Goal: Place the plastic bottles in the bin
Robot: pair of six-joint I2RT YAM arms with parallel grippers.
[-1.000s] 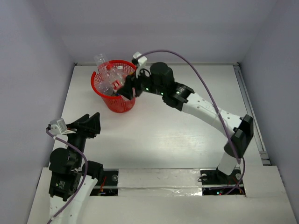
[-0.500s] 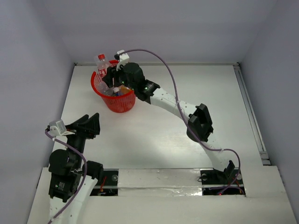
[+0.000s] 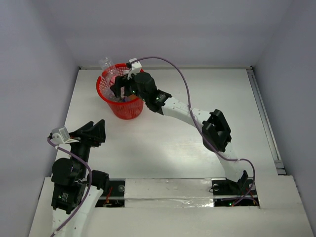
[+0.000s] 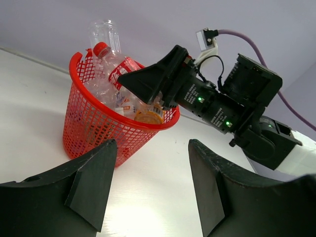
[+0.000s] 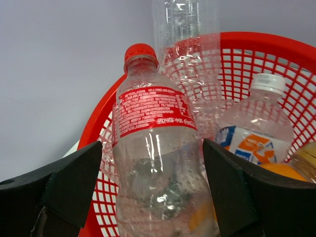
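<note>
The right gripper [image 5: 153, 148] is holding its jaws released, spread wide and gripping nothing, and it is hovering just over the near rim of the bin [image 3: 100, 93], pointing into the opening. Framed between its fingers in the wrist view, a red-capped bottle [image 5: 155, 148] with a red label is leaning at a slant inside the bin, against the far-left part of the rim. Behind it a clear uncapped bottle [image 5: 185, 29] is sticking up well above the bin's rim. A white-capped bottle [image 5: 254, 138] with a blue and orange label is leaning inside the bin to the right, and an orange bottle [image 5: 279, 172] is lying lower down beside it. The bin is standing upright on the table [image 3: 163, 143]. The left gripper [image 4: 150, 148] is hanging with its jaws likewise released and empty, well apart from the bin on its near side and facing it.
</note>
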